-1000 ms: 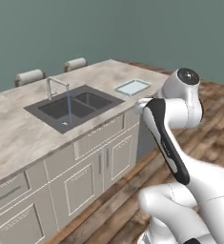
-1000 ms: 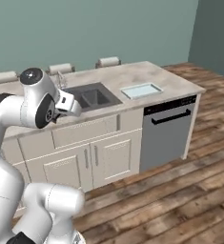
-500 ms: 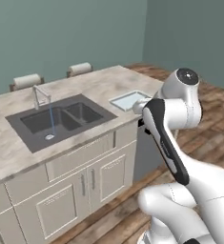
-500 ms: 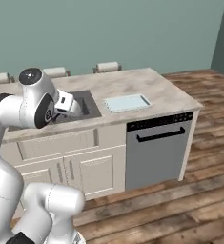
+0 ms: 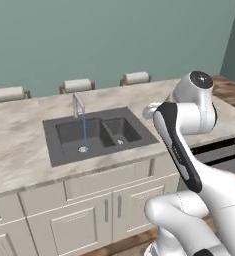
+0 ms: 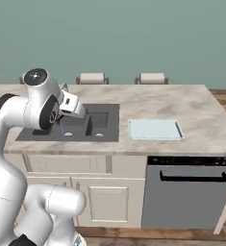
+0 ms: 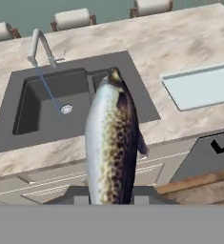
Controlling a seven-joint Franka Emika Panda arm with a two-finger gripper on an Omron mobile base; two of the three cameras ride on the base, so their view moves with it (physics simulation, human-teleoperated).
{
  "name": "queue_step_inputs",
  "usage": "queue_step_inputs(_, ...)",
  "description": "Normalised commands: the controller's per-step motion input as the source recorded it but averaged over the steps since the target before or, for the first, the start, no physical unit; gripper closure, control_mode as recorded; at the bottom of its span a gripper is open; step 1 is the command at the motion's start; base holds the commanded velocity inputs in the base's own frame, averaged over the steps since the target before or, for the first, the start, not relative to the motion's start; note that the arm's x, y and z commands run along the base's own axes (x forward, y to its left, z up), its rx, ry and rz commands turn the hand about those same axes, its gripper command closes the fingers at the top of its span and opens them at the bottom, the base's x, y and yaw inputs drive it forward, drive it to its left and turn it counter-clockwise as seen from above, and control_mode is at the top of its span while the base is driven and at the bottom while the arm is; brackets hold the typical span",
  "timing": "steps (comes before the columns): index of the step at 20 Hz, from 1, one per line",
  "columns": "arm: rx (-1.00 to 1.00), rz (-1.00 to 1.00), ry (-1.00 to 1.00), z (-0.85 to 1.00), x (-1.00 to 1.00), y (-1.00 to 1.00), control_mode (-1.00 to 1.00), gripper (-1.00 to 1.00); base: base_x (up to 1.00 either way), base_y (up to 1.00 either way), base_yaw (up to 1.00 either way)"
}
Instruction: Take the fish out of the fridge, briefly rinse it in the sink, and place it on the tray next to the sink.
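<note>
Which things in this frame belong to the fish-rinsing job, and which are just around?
Job:
- fish, held in the shut end effector
- sink, faucet running into the left basin
- tray, bare, on the counter right of the sink

Just around:
- dishwasher under the tray
- stools behind the counter
- cabinet doors

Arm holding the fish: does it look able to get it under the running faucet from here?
Probably yes. The pincer is shut on the fish, the sink lies open just ahead, and nothing stands between it and the water under the faucet.
</note>
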Motion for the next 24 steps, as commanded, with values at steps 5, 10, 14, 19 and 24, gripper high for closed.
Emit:
queue_step_inputs(5,0.0,0.0,0.0,0.0,0.0,0.0,1.0,1.0,0.45,-0.1,0.58)
queue_step_inputs(10,0.0,0.0,0.0,0.0,0.0,0.0,1.0,1.0,0.25,0.0,0.5)
queue_step_inputs(14,0.0,0.0,0.0,0.0,0.0,0.0,1.0,1.0,0.14,0.0,0.01)
queue_step_inputs(19,0.0,0.0,0.0,0.0,0.0,0.0,1.0,1.0,0.36,0.21,-0.14)
queue_step_inputs(24,0.0,0.0,0.0,0.0,0.0,0.0,1.0,1.0,0.35,0.19,-0.45)
